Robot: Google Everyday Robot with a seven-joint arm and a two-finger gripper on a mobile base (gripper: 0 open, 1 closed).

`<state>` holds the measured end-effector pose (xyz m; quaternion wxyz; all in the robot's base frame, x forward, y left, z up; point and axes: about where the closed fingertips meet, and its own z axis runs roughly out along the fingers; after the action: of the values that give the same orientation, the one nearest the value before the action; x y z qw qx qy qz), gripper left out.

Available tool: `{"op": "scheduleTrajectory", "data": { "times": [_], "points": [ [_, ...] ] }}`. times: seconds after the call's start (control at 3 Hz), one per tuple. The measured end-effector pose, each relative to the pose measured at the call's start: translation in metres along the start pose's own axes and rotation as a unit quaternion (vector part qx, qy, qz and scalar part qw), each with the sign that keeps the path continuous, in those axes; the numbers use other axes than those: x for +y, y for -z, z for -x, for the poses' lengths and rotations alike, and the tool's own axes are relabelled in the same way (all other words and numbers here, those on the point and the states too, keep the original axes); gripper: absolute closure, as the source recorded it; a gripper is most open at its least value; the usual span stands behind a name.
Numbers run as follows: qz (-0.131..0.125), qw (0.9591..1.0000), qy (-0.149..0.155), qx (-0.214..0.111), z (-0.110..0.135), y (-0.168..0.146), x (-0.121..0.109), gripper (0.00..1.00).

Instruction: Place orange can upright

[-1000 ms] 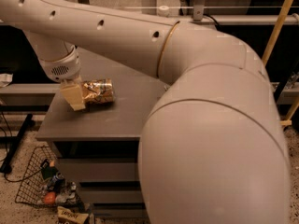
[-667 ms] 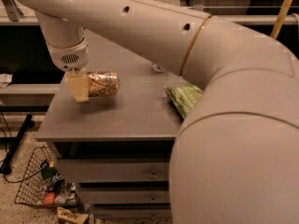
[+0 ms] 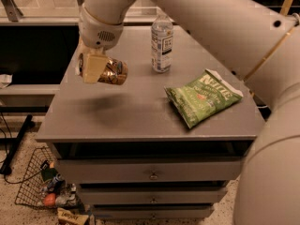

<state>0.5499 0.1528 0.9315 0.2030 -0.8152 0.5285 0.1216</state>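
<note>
My gripper (image 3: 96, 69) is shut on the orange can (image 3: 110, 71) and holds it lying on its side, lifted above the left part of the grey table (image 3: 136, 111). A cream fingertip (image 3: 93, 68) covers part of the can. The can's shadow falls on the table below it. The can is shiny orange-gold with mottled print.
A clear plastic water bottle (image 3: 161, 42) stands upright at the table's back centre. A green chip bag (image 3: 202, 96) lies on the right side. My arm crosses the top right. A wire basket (image 3: 40, 184) with items sits on the floor at the lower left.
The gripper has lifted the can higher off the table and my arm has moved aside, so the bottle and the whole chip bag now show.
</note>
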Motion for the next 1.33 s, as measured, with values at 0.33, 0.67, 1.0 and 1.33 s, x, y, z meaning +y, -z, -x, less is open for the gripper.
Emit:
{"op": "scheduleTrajectory", "data": {
  "times": [0.33,0.67,1.0,1.33],
  "points": [
    [-0.003,0.994,0.003,-0.11,-0.007,0.013,0.0,1.0],
    [0.007,0.9892,-0.002,-0.147,0.004,0.019,0.007,1.0],
    [0.008,0.9892,-0.001,-0.146,0.005,0.019,0.007,1.0],
    [-0.012,0.9842,-0.015,-0.176,0.002,0.017,0.005,1.0]
  ]
}}
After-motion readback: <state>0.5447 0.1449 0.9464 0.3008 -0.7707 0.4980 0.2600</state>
